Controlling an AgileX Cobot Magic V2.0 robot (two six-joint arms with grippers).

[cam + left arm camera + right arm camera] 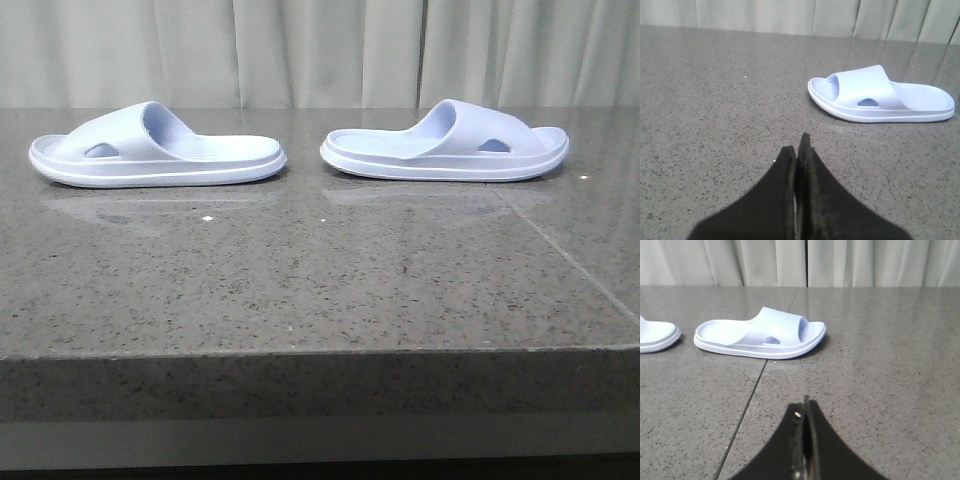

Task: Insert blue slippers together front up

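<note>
Two pale blue slippers lie sole-down, side by side, on the far part of the grey stone table. The left slipper has its toe end pointing left; it also shows in the left wrist view. The right slipper has its toe end pointing right; it also shows in the right wrist view. The heels face each other with a gap between them. My left gripper is shut and empty, well short of its slipper. My right gripper is shut and empty, also short of its slipper. Neither gripper shows in the front view.
The speckled grey table has a seam line running from the right slipper toward the front right. Its front edge is near the camera. Pale curtains hang behind the table.
</note>
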